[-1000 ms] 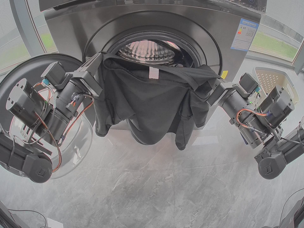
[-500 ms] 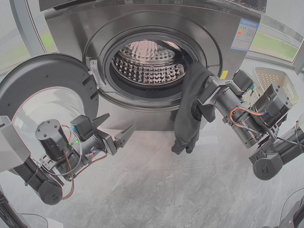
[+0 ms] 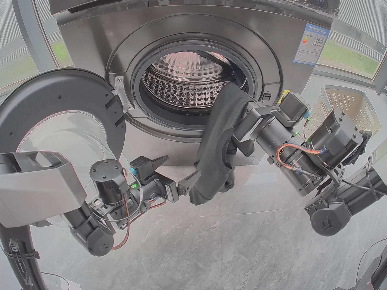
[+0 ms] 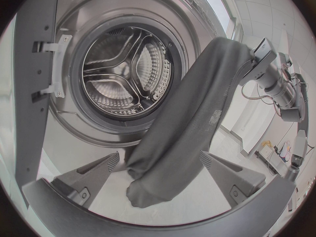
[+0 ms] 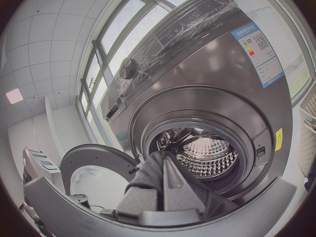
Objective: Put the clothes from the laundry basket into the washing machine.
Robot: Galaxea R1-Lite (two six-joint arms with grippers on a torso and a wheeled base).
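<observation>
Right end effector seemingly clamps garment, dangling lengthwise.

Right gripper is clamped tight on the dark garment, and the cloth bunches over one finger and spills down past the other. Just beyond the fingertips sits the washing machine, its round door swung wide open to one side. The steel drum gleams inside the opening, perforations catching the light. A blue label and a small yellow sticker mark the front panel. The laundry basket peeks in beside the machine.
</observation>
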